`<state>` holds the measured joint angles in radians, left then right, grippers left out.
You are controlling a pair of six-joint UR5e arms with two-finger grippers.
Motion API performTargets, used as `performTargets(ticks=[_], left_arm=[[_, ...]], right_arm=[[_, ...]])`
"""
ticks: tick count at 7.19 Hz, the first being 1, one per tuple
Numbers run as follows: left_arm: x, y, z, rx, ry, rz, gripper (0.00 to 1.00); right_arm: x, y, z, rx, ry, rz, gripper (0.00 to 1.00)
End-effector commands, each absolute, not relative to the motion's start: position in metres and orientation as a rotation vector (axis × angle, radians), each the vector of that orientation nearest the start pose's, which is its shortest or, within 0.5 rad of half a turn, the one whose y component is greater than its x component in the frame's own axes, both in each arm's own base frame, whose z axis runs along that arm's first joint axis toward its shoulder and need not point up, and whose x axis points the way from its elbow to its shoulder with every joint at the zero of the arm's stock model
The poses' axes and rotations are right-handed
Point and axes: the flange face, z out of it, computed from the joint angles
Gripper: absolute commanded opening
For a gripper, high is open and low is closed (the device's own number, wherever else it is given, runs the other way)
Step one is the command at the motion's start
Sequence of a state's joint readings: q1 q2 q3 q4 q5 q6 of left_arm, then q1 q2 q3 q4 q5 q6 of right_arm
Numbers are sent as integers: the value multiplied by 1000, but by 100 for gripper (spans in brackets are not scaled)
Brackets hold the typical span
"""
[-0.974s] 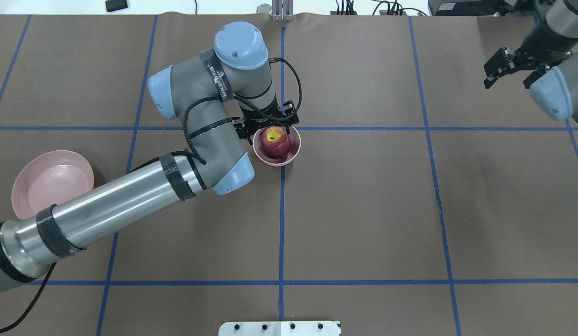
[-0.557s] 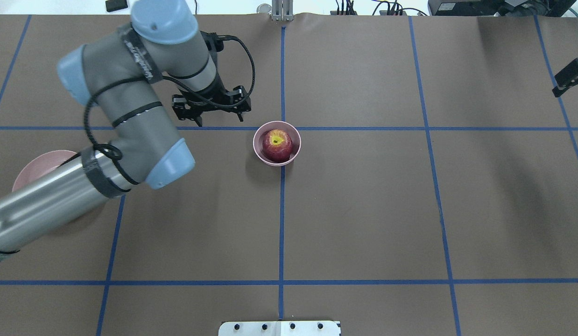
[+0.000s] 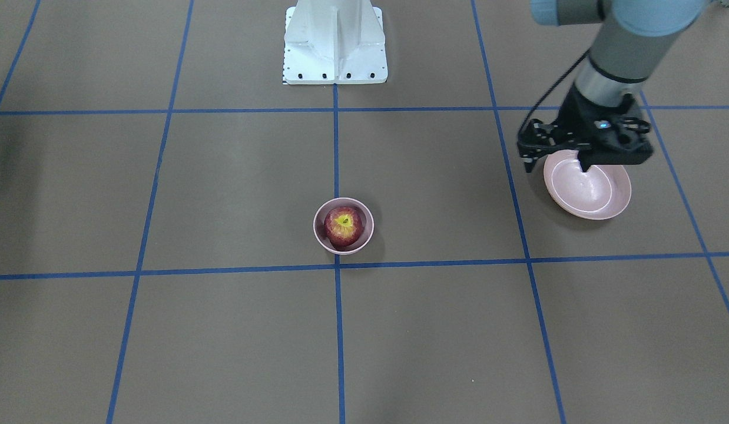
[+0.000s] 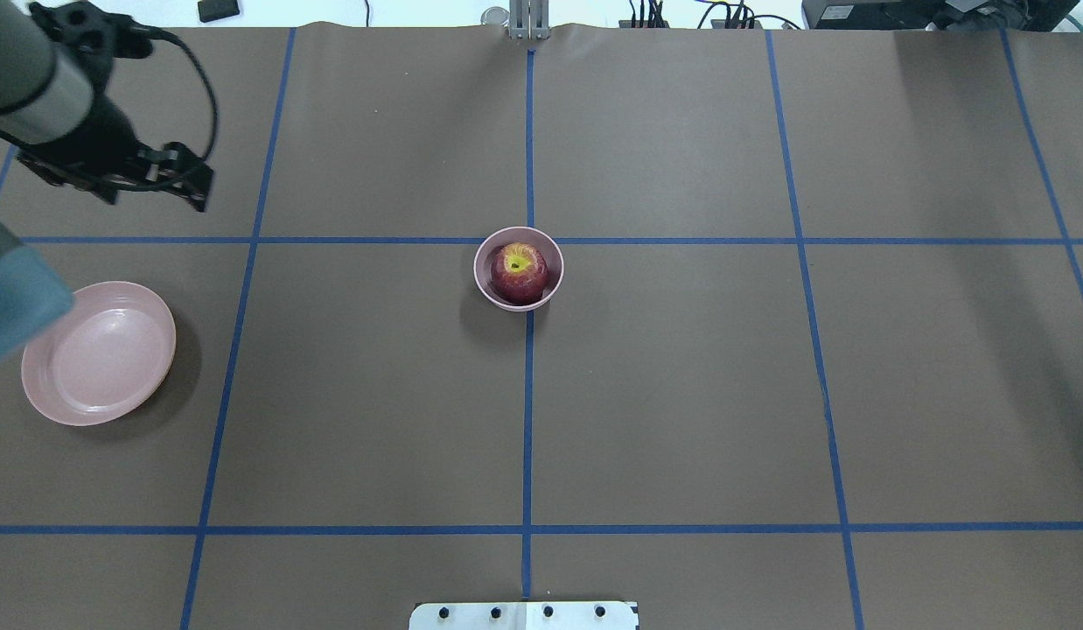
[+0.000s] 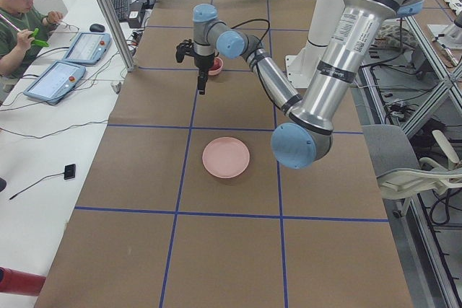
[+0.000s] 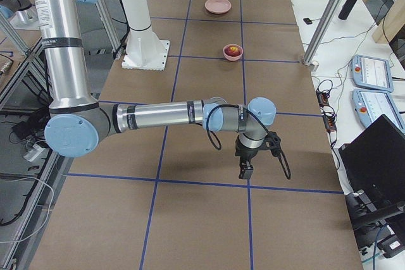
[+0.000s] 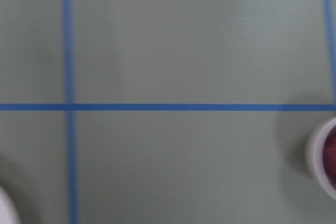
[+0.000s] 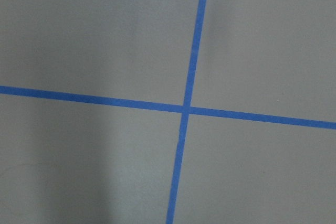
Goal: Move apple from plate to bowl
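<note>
The dark-red apple (image 4: 519, 268) sits in the small pink bowl (image 4: 550, 271) at the table's middle; both also show in the front view, the apple (image 3: 343, 225) inside the bowl (image 3: 319, 232). The shallow pink plate (image 4: 98, 352) lies empty at the left, and also shows in the front view (image 3: 587, 188). My left gripper (image 4: 113, 194) hangs open and empty above the table's far left, beyond the plate and well apart from the bowl; in the front view the left gripper (image 3: 556, 160) overlaps the plate's rim. My right gripper (image 6: 245, 170) shows in the exterior right view and at the top edge of the left view, open and empty.
Blue tape lines grid the brown table cover. The robot's white base plate (image 3: 335, 41) stands at the near edge. An operator's side table with tablets (image 5: 58, 77) runs along the far side. The left wrist view catches the bowl's rim (image 7: 315, 156) at its right edge.
My left gripper has let go of the apple in the bowl and swung left and away to the table's far left. The right gripper has left the overhead view.
</note>
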<state>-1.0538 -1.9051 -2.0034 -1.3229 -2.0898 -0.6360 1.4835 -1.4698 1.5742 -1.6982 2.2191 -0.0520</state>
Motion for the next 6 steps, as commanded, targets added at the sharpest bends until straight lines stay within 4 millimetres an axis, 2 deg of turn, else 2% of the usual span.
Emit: performTargets(ticks=[1,2,3,4,5,6], left_arm=[[74,-559,423,72,678,-19,99],[15,-573,463,101,730,123,99],[-33,-574,507,137,737,254,99],[-59,-576,545,89,740,205,99],[-75,-574,568,55,743,158,99],[-78,-559,593,12,738,141,99]], right_arm=[[38,-526,627,-3,-649,-120,100],[39,-529,617,11,-646,-110,100],[46,-531,613,8,-649,-47,100],[47,-527,608,16,-651,-45,100],[47,-527,607,15,-659,-44,100],[46,-526,607,12,-671,-44,100]])
